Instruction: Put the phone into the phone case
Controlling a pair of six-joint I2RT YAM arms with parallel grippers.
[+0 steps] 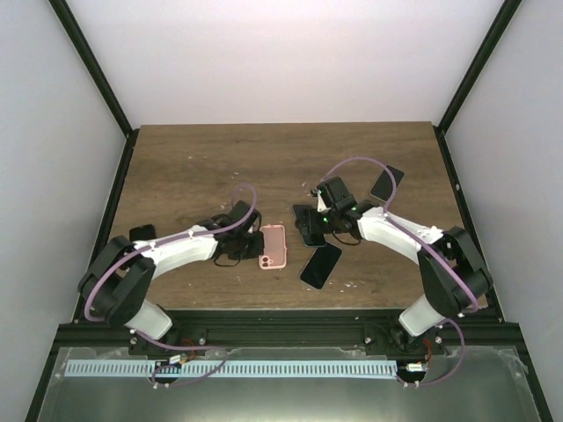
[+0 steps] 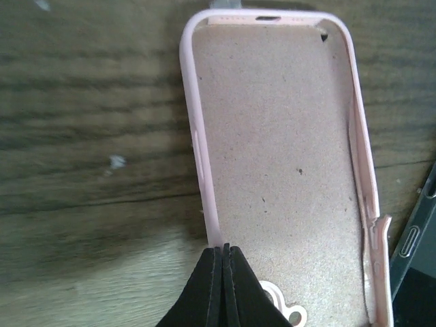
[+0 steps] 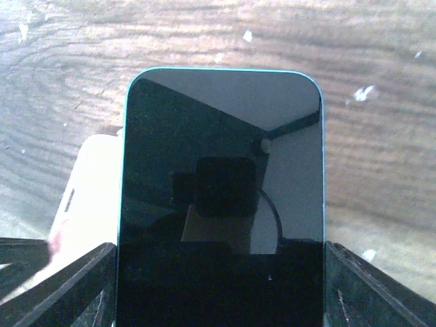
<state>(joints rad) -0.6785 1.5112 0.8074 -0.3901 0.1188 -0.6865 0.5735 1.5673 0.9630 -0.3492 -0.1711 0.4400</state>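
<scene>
Both grippers busy, phone right by the case

My left gripper (image 2: pixel 222 253) is pinched closed on the side rim of the pink phone case (image 2: pixel 279 150), which lies open side up on the wooden table (image 1: pixel 193 167). My right gripper (image 3: pixel 219 251) clamps the phone (image 3: pixel 221 136) by its long edges, screen toward the wrist camera, just beside the case. Another dark phone (image 1: pixel 321 265) lies close by.

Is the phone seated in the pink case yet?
No, the left wrist view shows the pink case empty, with its bare lining exposed.
</scene>
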